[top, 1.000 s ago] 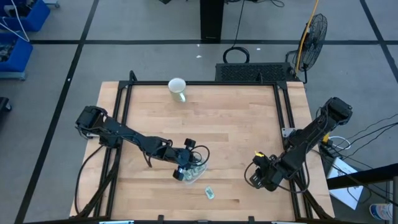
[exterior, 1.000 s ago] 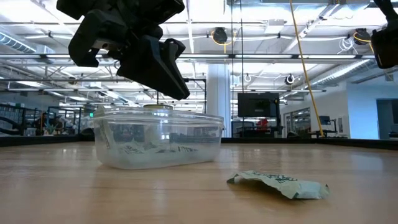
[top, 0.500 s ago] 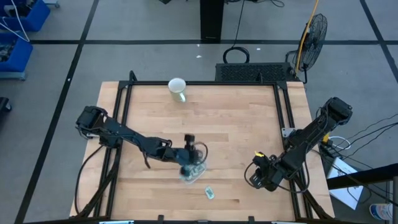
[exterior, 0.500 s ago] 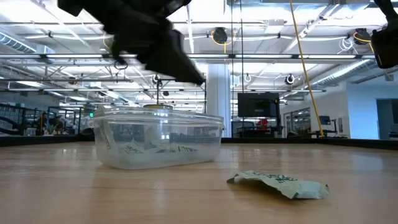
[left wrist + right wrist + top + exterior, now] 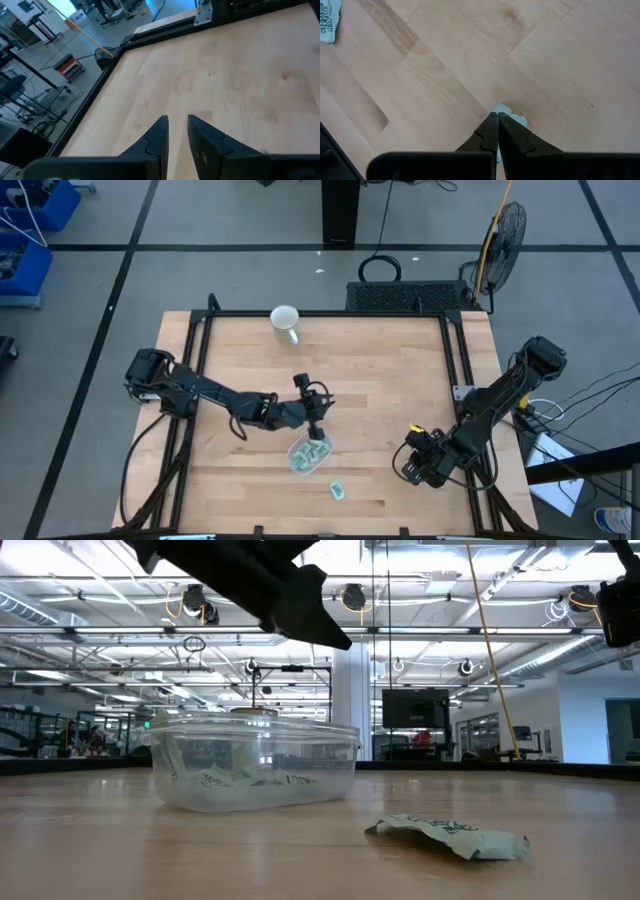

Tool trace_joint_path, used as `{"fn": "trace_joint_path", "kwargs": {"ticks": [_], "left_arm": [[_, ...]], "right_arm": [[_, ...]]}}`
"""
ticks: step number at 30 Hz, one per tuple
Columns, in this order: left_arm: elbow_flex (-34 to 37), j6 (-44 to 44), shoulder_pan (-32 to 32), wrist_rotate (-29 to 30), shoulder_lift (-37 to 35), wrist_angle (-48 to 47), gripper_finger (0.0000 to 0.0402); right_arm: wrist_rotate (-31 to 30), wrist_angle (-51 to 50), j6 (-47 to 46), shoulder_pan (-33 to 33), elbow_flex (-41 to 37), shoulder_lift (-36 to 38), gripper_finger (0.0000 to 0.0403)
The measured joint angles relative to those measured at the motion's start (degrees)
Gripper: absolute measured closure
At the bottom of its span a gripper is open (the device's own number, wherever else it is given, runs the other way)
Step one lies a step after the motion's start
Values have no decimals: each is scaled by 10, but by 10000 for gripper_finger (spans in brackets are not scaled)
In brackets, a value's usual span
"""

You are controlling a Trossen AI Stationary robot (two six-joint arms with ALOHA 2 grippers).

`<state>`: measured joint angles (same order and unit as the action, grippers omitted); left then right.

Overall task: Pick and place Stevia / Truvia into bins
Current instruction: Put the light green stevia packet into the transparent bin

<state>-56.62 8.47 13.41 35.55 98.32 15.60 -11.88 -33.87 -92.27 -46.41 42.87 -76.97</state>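
Green sachet on bare wood, well apart from left jaws

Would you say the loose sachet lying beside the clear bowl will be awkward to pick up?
Probably. The sachet looks crumpled and thin, so likely floppy and very light. It lies nearly flat on the table, so fingers may slide it rather than grip it.

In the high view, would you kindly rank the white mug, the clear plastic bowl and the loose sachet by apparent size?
1. Clear plastic bowl, largest.
2. White mug, a little smaller.
3. Loose sachet, clearly smallest.
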Motion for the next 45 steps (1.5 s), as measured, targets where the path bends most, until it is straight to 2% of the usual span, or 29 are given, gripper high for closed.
{"fn": "trace_joint_path", "kwargs": {"ticks": [27, 34, 39, 42, 45], "left_arm": [[0, 2, -2, -1, 0, 1, 325], [0, 2, -2, -1, 0, 1, 325], [0, 2, -2, -1, 0, 1, 325], [0, 2, -2, -1, 0, 1, 325], [0, 2, -2, -1, 0, 1, 325]], "right_arm": [[-5, -5, -23, 0, 0, 0, 402], [2, -15, -90, -7, -13, 0, 403], [43, 3, -145, -7, -34, 0, 402], [44, 13, -161, -7, -43, 0, 390], [44, 29, -136, -7, -47, 0, 367]]}}
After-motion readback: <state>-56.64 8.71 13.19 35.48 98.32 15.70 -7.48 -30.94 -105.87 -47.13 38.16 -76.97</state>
